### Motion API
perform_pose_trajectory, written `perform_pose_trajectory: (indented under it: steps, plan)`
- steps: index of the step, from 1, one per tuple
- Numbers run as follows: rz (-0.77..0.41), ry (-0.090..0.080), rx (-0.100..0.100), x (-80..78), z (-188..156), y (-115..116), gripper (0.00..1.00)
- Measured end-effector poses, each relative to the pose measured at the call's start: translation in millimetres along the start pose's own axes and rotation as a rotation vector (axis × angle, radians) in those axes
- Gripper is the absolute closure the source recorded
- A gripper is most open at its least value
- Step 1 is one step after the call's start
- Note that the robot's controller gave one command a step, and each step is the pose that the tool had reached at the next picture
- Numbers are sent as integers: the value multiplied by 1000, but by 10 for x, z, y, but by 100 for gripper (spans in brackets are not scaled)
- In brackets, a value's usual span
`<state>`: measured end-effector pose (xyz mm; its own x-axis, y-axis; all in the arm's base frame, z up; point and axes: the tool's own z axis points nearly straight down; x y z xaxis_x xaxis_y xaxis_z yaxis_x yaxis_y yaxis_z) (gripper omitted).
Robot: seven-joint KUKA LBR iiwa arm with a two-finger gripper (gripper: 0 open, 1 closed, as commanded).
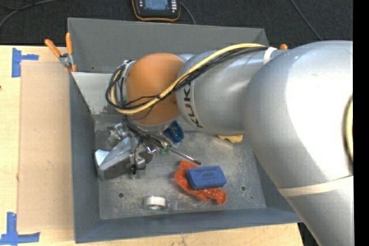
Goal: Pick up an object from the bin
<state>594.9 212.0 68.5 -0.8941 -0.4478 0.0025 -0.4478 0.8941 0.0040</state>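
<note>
**Gripper low at the bin's 9 o'clock, much of it masked**

Camera view: the arm [242, 95] comes in from 3 o'clock and covers the upper right half of the bin [167, 37]. Its orange cover [151, 88], smooth and rounded and looped with black and yellow cables [118, 95], hides the wrist. Below it the gripper [131, 154] is a tangle of bright metal down near the floor at 9 o'clock. Whether it is open or closed cannot be told. A grey wedge [110, 163], dull and metallic, sits right against its 8 o'clock side. It cannot be told if this is a loose thing or gripper hardware, nor if anything is held.

A blue thing [174, 133] and a yellowish scrap [233, 138] poke out from under the arm, their shapes cut off. A thin rod [183, 154] lies just at the gripper's 3 o'clock.

At the floor's 5 o'clock a smooth blue block [205, 177] rests on a crumpled orange-red piece [199, 190]. A small silver disc [154, 201] lies alone at 6 o'clock.

Black letters on the arm's grey shell [189, 105] read "KUK", the rest curving out of sight.
</note>
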Motion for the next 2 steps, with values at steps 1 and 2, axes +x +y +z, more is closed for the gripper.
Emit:
perform_pose_trajectory:
  steps: [1,2]
  plan:
    - [-1,4,-1,14,10,-22,100]
    - [-1,4,-1,14,10,-22,100]
